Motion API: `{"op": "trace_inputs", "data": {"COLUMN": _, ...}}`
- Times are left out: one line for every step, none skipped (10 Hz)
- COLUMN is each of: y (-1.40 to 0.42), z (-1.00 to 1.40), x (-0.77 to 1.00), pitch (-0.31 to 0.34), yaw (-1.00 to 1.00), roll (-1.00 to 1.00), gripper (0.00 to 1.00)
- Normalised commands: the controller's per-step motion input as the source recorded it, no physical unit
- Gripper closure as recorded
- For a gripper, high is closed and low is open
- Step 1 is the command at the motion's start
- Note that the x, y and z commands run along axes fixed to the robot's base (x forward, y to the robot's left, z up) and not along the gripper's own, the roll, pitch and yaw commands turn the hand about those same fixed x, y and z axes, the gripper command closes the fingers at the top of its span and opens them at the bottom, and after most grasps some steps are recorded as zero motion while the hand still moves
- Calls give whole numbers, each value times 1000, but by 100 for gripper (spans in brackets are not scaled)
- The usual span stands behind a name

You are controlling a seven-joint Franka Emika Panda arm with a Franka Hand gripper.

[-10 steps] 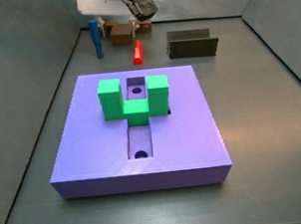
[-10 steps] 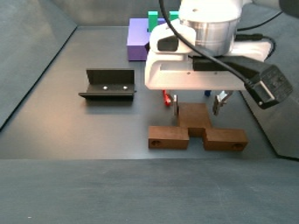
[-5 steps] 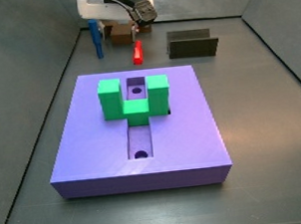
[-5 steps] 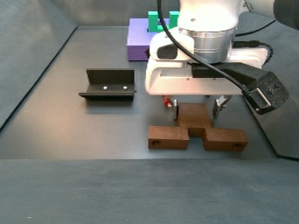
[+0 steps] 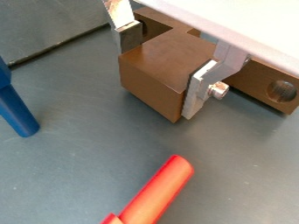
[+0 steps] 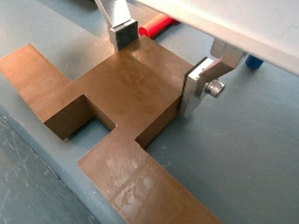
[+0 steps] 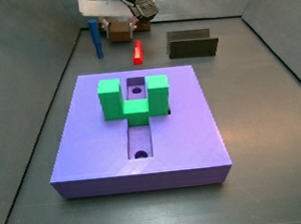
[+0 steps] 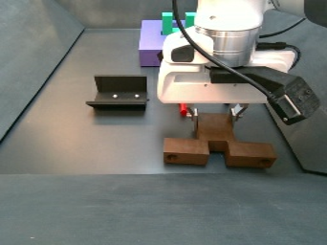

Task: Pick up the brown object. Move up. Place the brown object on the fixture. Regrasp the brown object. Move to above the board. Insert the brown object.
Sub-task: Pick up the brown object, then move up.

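The brown object (image 8: 217, 150) lies flat on the floor near the wall, a stepped bar with a round hole (image 5: 281, 87) near one end. In both wrist views my gripper (image 5: 162, 72) (image 6: 160, 70) stands astride its raised middle block, one silver finger on each side and against the faces. The jaws are closed on the block, gripping it. In a side view the brown object (image 7: 122, 30) is mostly hidden under the gripper (image 7: 129, 21). The dark fixture (image 7: 192, 45) (image 8: 118, 92) stands apart to the side. The purple board (image 7: 182, 131) lies further away.
A small red bar (image 5: 158, 188) (image 7: 138, 52) lies on the floor just beside the brown object. A blue upright piece (image 5: 14, 109) (image 7: 95, 34) stands close by. A green U-shaped block (image 7: 132, 98) sits on the board. Grey walls enclose the floor.
The gripper has closed on the brown object, so its fingers now sit against the middle block. The brown object has shifted slightly.
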Motion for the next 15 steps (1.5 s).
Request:
{"op": "trace_inputs", "data": {"y": 0, "z": 0, "x": 0, "pitch": 0, "yaw": 0, "roll": 0, "gripper": 100}}
{"op": "trace_inputs", "data": {"y": 0, "z": 0, "x": 0, "pitch": 0, "yaw": 0, "roll": 0, "gripper": 100}}
{"op": "trace_inputs", "data": {"y": 0, "z": 0, "x": 0, "pitch": 0, "yaw": 0, "roll": 0, "gripper": 100}}
{"op": "trace_inputs", "data": {"y": 0, "z": 0, "x": 0, "pitch": 0, "yaw": 0, "roll": 0, "gripper": 100}}
{"op": "trace_inputs", "data": {"y": 0, "z": 0, "x": 0, "pitch": 0, "yaw": 0, "roll": 0, "gripper": 100}}
{"op": "trace_inputs", "data": {"y": 0, "z": 0, "x": 0, "pitch": 0, "yaw": 0, "roll": 0, "gripper": 100}}
{"op": "trace_inputs", "data": {"y": 0, "z": 0, "x": 0, "pitch": 0, "yaw": 0, "roll": 0, "gripper": 100}}
{"op": "trace_inputs", "data": {"y": 0, "z": 0, "x": 0, "pitch": 0, "yaw": 0, "roll": 0, "gripper": 100}}
{"op": "trace_inputs", "data": {"y": 0, "z": 0, "x": 0, "pitch": 0, "yaw": 0, "roll": 0, "gripper": 100}}
{"op": "trace_inputs", "data": {"y": 0, "z": 0, "x": 0, "pitch": 0, "yaw": 0, "roll": 0, "gripper": 100}}
{"op": "trace_inputs", "data": {"y": 0, "z": 0, "x": 0, "pitch": 0, "yaw": 0, "roll": 0, "gripper": 100}}
{"op": "trace_inputs", "data": {"y": 0, "z": 833, "x": 0, "pitch": 0, "yaw": 0, "roll": 0, "gripper": 100}}
{"op": "trace_inputs", "data": {"y": 21, "z": 793, "x": 13, "pitch": 11, "yaw": 39, "roll": 6, "gripper": 100}}
{"op": "trace_inputs", "data": {"y": 20, "z": 409, "x": 2, "pitch": 54, "yaw": 30, "roll": 52, "gripper": 100}}
{"op": "trace_inputs", "data": {"y": 8, "z": 222, "x": 15, "pitch": 49, "yaw": 22, "roll": 78, "gripper": 100}}
